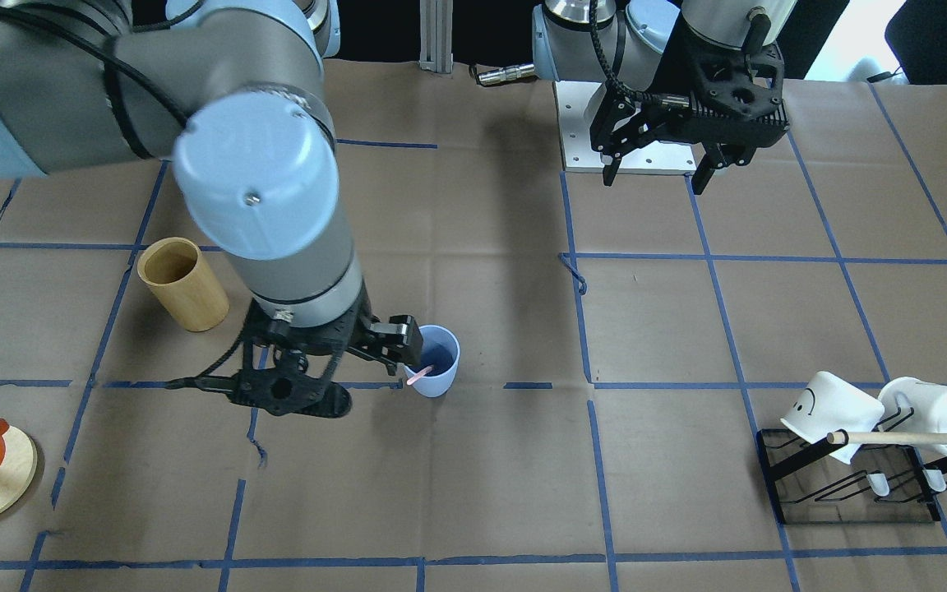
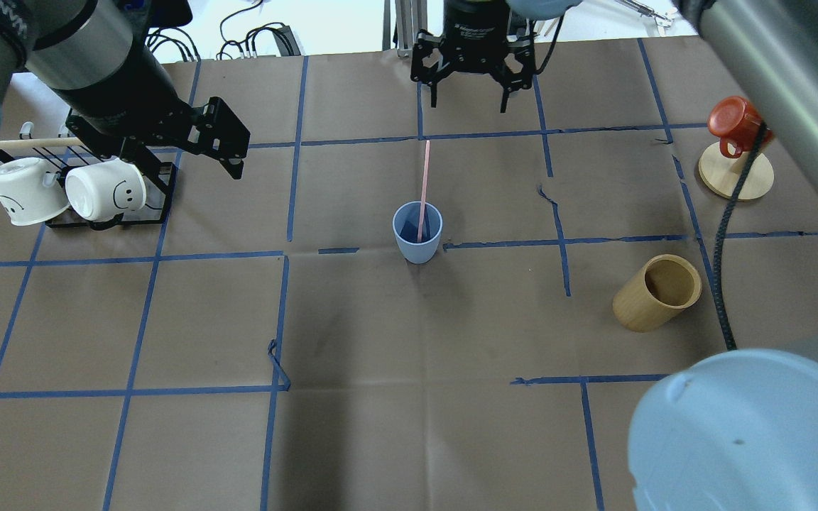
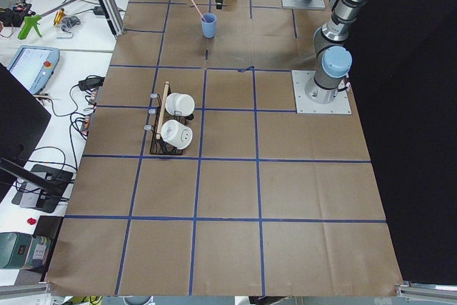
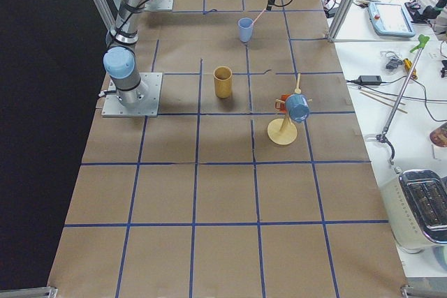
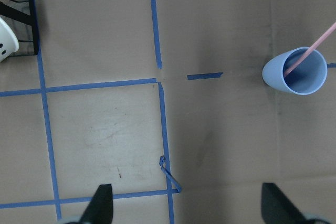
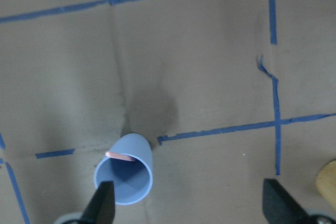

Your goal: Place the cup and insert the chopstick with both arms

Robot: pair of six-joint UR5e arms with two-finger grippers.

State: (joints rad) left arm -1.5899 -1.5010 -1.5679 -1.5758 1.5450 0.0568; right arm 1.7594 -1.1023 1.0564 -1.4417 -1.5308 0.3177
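**Two grippers empty, chopstick resting in the cup**

Nearest to the robot, on its right, stands a wooden cup (image 2: 656, 292), which nothing touches. Further out, at the middle of the table, the blue cup (image 2: 417, 245) stands upright. The pink chopstick (image 2: 424, 184) rests inside it and leans on the far rim, so I judge both steps done. The left gripper (image 1: 654, 177) hangs pointing down high over the table, well apart from the cup, with its jaws spread and empty. Farthest, the right arm reaches across the table. Its right gripper (image 2: 469, 99) hovers just beyond the cup, jaws spread, holding nothing.
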